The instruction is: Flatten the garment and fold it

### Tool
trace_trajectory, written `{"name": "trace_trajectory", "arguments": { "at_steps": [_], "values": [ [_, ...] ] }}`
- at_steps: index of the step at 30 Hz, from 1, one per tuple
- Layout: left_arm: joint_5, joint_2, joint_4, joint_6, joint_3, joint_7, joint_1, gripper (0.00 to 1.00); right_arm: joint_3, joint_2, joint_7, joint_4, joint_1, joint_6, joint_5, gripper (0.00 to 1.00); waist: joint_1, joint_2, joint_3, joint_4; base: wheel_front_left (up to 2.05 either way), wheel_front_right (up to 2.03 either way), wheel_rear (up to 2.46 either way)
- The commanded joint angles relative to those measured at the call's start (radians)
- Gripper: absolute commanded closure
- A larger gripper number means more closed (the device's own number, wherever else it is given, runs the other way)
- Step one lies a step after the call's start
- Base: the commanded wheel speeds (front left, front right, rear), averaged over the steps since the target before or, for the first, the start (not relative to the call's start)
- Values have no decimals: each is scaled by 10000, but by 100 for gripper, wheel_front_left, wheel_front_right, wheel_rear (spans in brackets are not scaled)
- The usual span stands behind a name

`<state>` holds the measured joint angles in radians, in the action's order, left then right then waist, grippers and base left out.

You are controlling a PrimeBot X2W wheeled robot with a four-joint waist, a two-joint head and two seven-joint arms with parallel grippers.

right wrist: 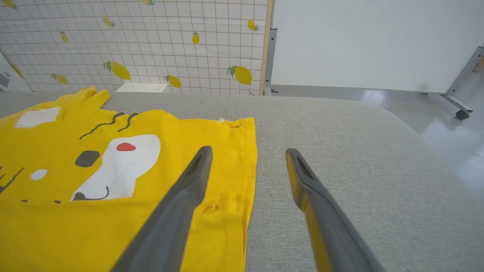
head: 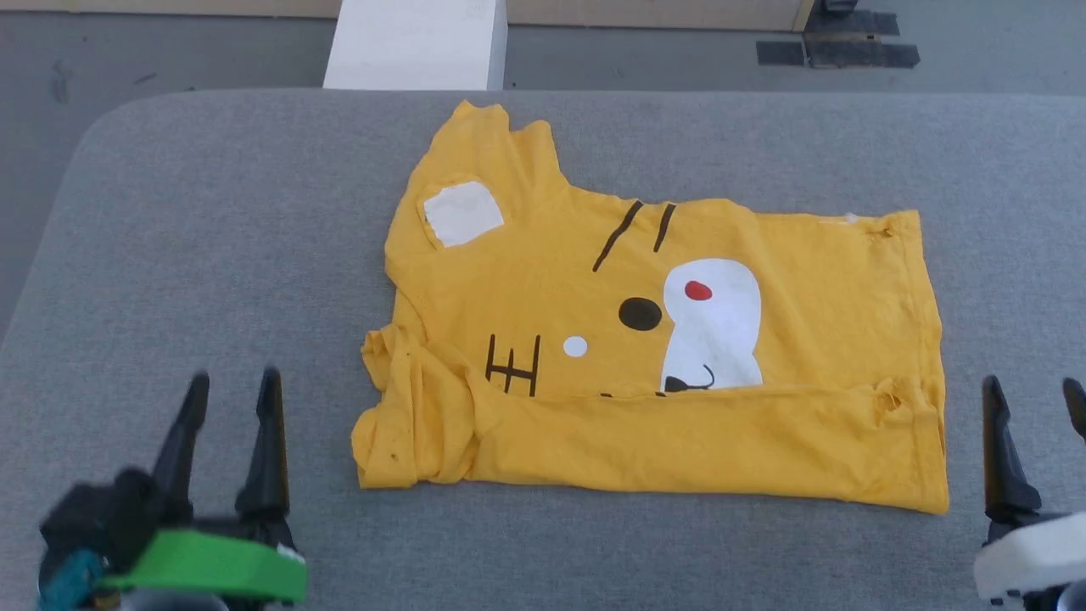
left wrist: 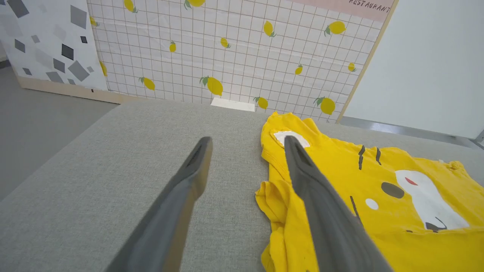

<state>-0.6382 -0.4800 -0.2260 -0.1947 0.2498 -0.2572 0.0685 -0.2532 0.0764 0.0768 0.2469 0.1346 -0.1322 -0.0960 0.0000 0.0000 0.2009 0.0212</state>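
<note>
The garment (head: 764,280), a yellow T-shirt with a cartoon face print, lies across the middle of the grey table (head: 212,255), its near long edge folded up over the lower part of the print. Its left end is bunched and one sleeve points away at the top left. My left gripper (head: 235,399) stands open at the lower left, apart from the shirt's bunched end (left wrist: 280,196). Off the hem (right wrist: 247,158), at the lower right, my right gripper (head: 1031,399) is open with nothing between its fingers. In the wrist views both left gripper (left wrist: 247,141) and right gripper (right wrist: 247,151) hold nothing.
A white block (head: 416,42) stands on the floor beyond the table's far edge. Dark tape patches (head: 836,51) mark the floor at the back right. A lemon-print panel (left wrist: 227,49) and a white wall (right wrist: 370,41) stand behind the table.
</note>
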Motion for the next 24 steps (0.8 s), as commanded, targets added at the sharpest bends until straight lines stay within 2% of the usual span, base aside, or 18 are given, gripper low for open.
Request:
{"name": "trace_trajectory", "arguments": {
  "at_steps": [1, 5, 11, 14, 20, 24],
  "values": [
    [302, 353, 38, 67, -198, -44, 416, 0, -137, -113, -312, 6, 170, 15, 175, 0, 0, 0, -182, 57, 0, 0, 0],
    [992, 1416, 222, 561, -748, -44, 1206, 0, -482, -251, -1196, -576, 408, 15, 123, 0, 0, 0, -330, 88, 0, 0, 0],
    [1142, 2015, 821, 1120, -879, -41, 1391, 0, -430, -259, -1738, -1373, 410, 15, -174, 0, 0, 0, -429, 150, 0, 0, 0],
    [1202, 1845, 940, 1241, -618, 455, 1115, 0, -400, -259, -1796, -1416, 286, 15, -79, 0, 0, 0, -379, 170, 0, 0, 0],
    [1188, 1384, 733, 1610, 110, 2283, 200, 0, -251, -260, -1707, -1349, 109, 15, 20, 0, 0, 0, -28, 186, 0, 0, 0],
    [1230, 1130, 858, 1707, 439, 3296, -300, 0, -84, -261, -1648, -1403, 57, 15, -51, 0, 0, 0, 263, 106, 0, 0, 0]
  ]
}}
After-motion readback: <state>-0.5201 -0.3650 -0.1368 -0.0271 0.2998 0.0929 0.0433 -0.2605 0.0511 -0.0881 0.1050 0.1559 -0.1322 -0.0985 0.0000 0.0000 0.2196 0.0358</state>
